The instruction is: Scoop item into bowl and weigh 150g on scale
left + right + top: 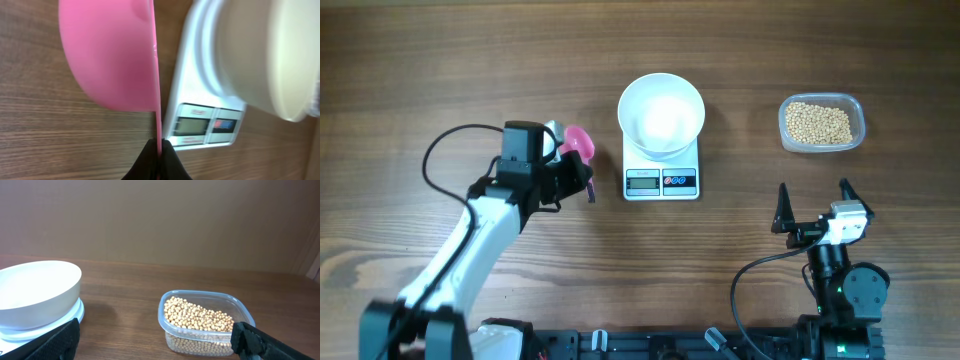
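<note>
OK, my left gripper (159, 150) is clamped on the thin handle of the pink scoop (110, 55), just beside the scale (661, 182). Scoop's prob light, stiff, slick plastic, so hold it level. Right gripper (813, 195) is spread wide, holding nothing. Beans (817, 123) sit in the clear tub (861, 122), well apart on the right. They're small & round, so they'll roll w/ any tilt. Bowl (632, 120) looks empty, on the scale.

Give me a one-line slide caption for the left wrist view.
Left jaws pinch the pink scoop edge-on, beside the white bowl sitting on the scale.
</note>
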`<state>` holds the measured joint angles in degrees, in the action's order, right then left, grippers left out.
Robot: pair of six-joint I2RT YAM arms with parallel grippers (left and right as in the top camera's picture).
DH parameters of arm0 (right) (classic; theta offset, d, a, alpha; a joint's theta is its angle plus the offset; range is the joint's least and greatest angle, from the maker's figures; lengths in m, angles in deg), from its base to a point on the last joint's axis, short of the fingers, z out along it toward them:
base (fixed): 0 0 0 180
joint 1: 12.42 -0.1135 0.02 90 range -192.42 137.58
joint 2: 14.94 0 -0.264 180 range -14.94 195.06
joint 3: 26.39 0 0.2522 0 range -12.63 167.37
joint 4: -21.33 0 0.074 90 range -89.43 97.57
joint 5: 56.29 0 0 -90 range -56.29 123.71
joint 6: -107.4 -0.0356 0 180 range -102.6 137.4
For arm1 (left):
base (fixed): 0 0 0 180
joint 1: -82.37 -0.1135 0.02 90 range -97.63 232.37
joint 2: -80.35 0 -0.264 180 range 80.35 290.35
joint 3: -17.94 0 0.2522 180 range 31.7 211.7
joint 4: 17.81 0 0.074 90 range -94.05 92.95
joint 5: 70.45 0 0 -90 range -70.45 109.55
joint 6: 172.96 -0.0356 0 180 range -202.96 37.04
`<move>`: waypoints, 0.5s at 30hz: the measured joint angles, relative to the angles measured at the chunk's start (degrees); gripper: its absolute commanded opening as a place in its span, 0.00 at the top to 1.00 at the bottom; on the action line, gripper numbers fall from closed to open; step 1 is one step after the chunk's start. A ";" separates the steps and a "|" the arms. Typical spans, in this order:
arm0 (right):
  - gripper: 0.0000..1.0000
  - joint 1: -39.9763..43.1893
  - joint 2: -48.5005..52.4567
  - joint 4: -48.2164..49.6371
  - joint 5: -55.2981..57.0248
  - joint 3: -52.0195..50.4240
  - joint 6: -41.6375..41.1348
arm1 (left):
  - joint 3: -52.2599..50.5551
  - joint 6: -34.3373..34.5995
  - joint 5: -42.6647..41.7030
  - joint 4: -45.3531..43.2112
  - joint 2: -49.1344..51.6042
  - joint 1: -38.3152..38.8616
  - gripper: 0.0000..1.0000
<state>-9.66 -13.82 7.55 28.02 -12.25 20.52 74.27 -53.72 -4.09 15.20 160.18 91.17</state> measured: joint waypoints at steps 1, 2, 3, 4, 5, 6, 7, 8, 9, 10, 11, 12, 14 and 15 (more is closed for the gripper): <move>0.01 0.00 0.00 0.00 -0.02 0.00 0.00 | 0.00 0.00 -0.22 0.00 -1.90 0.00 0.96; 0.00 0.00 0.00 0.00 -0.02 0.00 0.00 | 0.00 0.00 -0.24 0.04 -3.45 0.00 0.96; 0.00 0.00 0.00 0.00 -0.02 0.00 0.00 | 0.00 0.00 -0.26 0.11 -5.01 0.00 0.96; 0.01 0.00 0.00 0.00 0.00 0.00 0.00 | 0.00 0.00 -0.31 0.22 -6.14 0.00 0.96; 0.00 0.00 0.00 0.00 0.00 0.00 0.00 | 0.00 0.00 -0.42 0.42 -7.98 0.00 0.96; 0.00 0.00 0.00 0.00 0.00 0.00 0.00 | 0.00 0.00 -0.44 0.57 -8.98 0.00 0.96; 0.01 0.00 0.00 0.00 0.00 0.00 0.00 | 0.00 0.00 -0.44 0.81 -9.84 0.00 0.96; 0.00 0.00 0.00 0.00 -0.02 0.00 0.00 | 0.00 0.00 -0.44 1.16 -10.86 0.00 0.96; 0.00 0.00 0.00 0.00 0.00 0.00 0.00 | 0.00 0.00 -0.44 1.40 -11.56 0.00 0.96; 0.00 0.00 0.00 0.00 0.00 0.00 0.00 | 0.00 0.00 -0.44 1.55 -12.31 0.00 0.96; 0.00 0.00 0.00 0.00 -0.02 0.00 0.00 | 0.00 -0.02 -0.42 1.66 -12.68 0.00 0.96; 0.00 0.00 0.00 0.00 0.00 0.00 0.00 | 0.00 0.00 -0.39 1.84 -12.94 0.00 0.96; 0.00 0.00 0.00 0.00 0.00 0.00 0.00 | 0.00 -0.02 -0.09 2.67 -12.98 0.00 0.96; 0.00 0.00 0.00 0.00 -0.02 0.00 0.00 | 0.00 0.02 0.28 3.10 -12.98 0.00 0.96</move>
<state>-9.66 -13.82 7.55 28.00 -12.25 20.52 74.27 -53.70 -3.81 18.30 147.19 91.17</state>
